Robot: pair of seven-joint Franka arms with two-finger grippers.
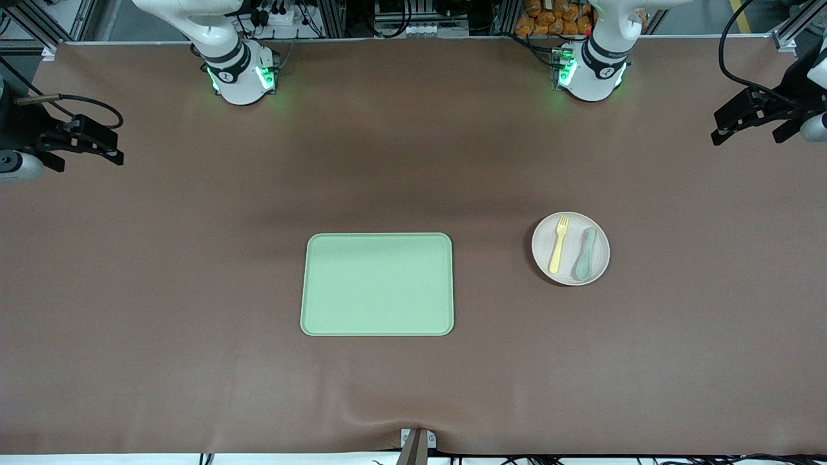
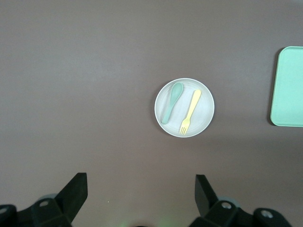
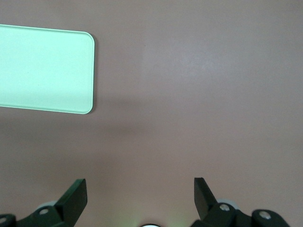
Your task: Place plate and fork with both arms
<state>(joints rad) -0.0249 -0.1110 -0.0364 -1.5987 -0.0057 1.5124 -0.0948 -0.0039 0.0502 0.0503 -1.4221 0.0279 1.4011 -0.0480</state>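
I hold both claws spread and empty, left claw (image 1: 743, 126) and right claw (image 1: 87, 143) well apart from the plate (image 1: 570, 248). The fork (image 1: 558, 244) lies on it beside the spoon (image 1: 586, 253); I judge either may slide off if the plate tilts.

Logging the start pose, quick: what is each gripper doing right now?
Left gripper: open, holding nothing, up over bare table at the left arm's end.
Right gripper: open, holding nothing, up over bare table at the right arm's end.
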